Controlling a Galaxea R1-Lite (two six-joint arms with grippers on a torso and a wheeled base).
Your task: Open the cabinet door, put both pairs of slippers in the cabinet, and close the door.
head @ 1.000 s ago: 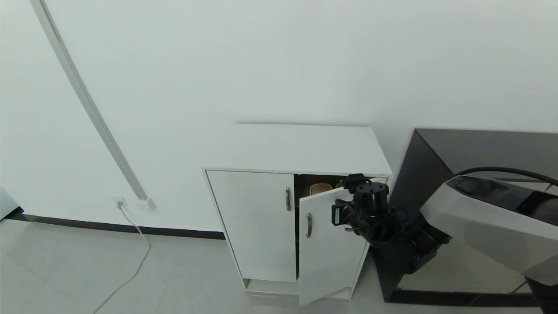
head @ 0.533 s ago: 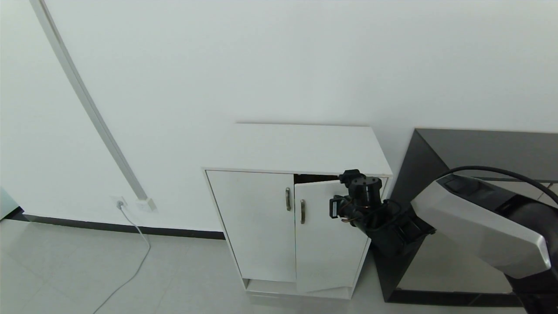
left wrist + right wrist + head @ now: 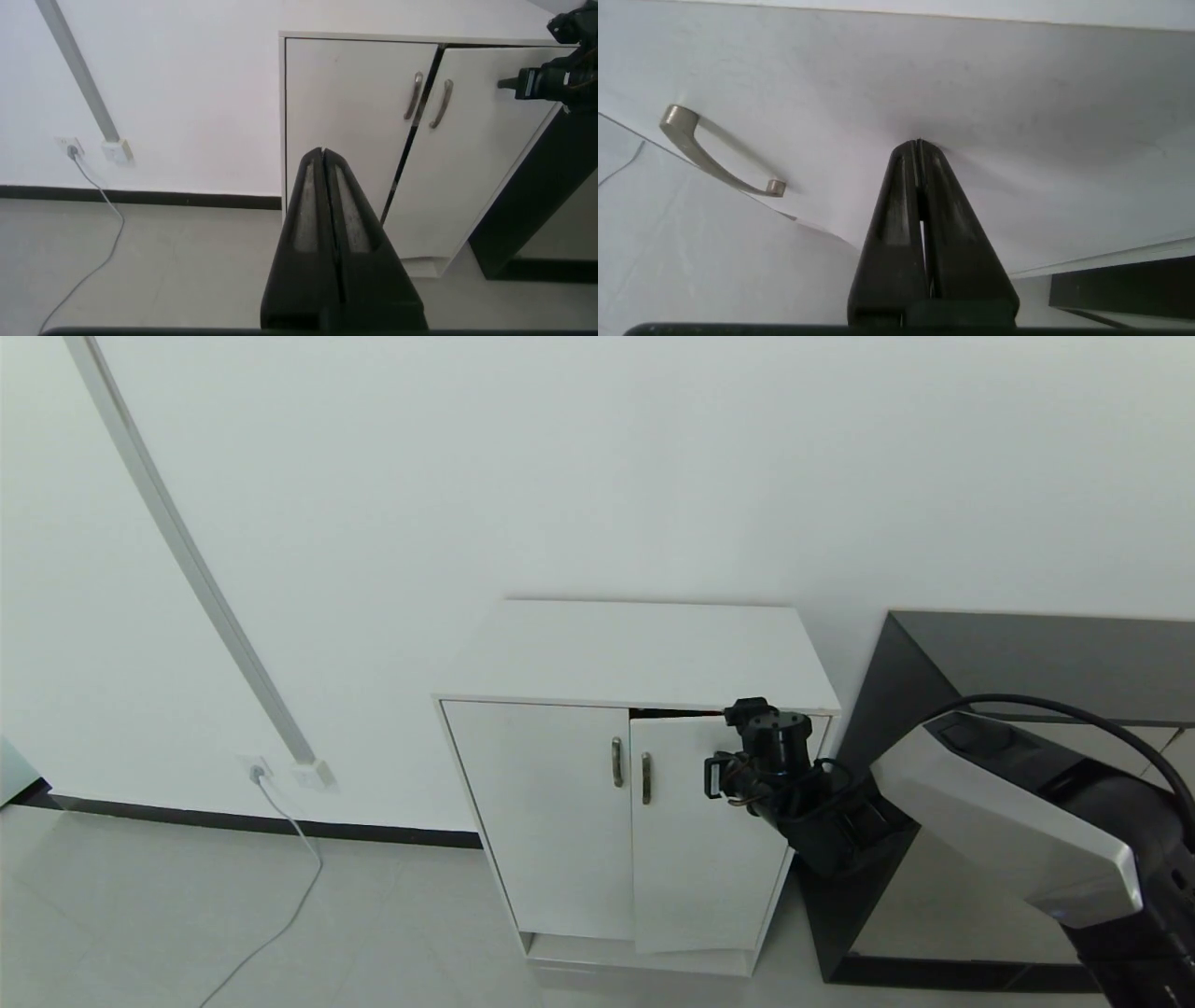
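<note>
Cabinet [image 3: 635, 658] is set on the floor [image 3: 140, 915], backed against the wall [image 3: 560, 476]. Two doors are fitted on its front, left door [image 3: 546, 821] and right door [image 3: 700, 859], with the handles [image 3: 616, 762] placed side by side at the meeting edges. Right door is seen slightly ajar, with a thin gap at its top edge. Right gripper [image 3: 920, 147] is pressed tip-first against the right door, on the hinge side of its handle. Left gripper [image 3: 322, 159] is held well back from the cabinet, in front of the left door. A wall socket [image 3: 254, 770] is placed low on the wall, left of the cabinet. A cable [image 3: 299, 887] is led from it down onto the floor. A large panel [image 3: 1027, 663] is placed just right of the cabinet.
</note>
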